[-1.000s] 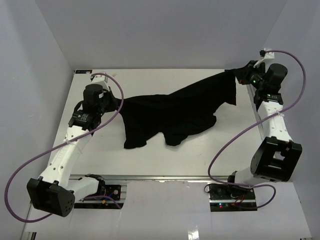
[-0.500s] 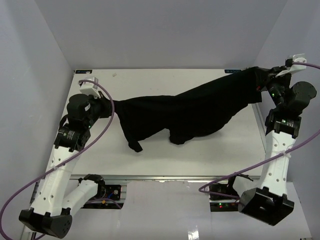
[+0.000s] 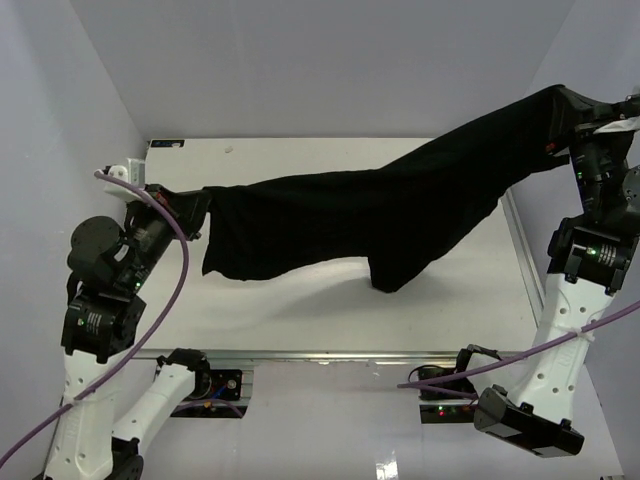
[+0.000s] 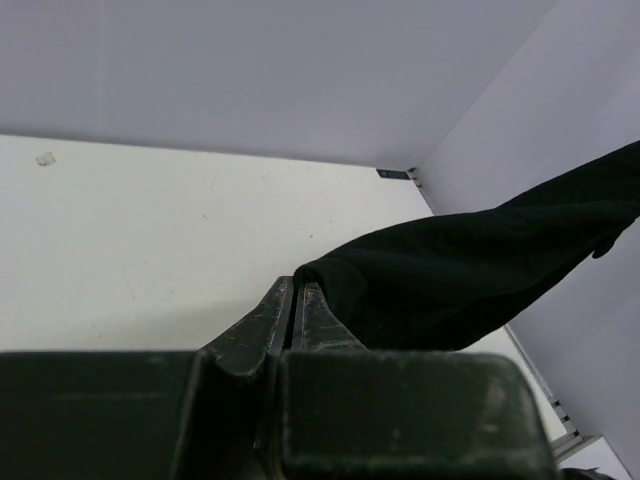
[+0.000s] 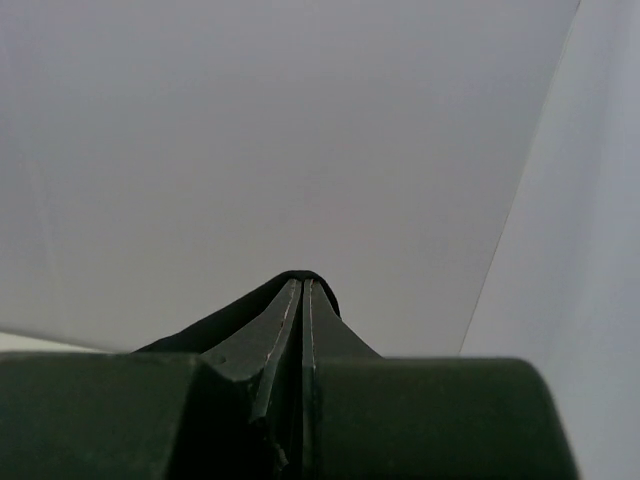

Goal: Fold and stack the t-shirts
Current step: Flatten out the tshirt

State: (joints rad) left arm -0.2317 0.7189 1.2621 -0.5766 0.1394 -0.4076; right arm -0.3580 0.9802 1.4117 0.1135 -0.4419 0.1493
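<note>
A black t-shirt (image 3: 380,215) hangs stretched in the air above the white table (image 3: 300,310), from the left edge up to the far right corner. My left gripper (image 3: 198,205) is shut on its left end; in the left wrist view the cloth (image 4: 470,270) runs off to the right from my shut left gripper (image 4: 298,285). High at the right, my right gripper (image 3: 572,100) is shut on the shirt's other end. In the right wrist view, black cloth (image 5: 215,322) drapes over the tips of the right gripper (image 5: 302,282). The shirt's lower edge sags to about mid-table.
White walls (image 3: 320,70) close the table in at the back and both sides. Purple cables (image 3: 185,270) loop from each arm. The arm bases and wiring (image 3: 450,385) sit at the near edge.
Both arms have pulled apart and lifted: the left gripper moved left, the right gripper rose to the far right. The shirt has come off the table and stretched out.
</note>
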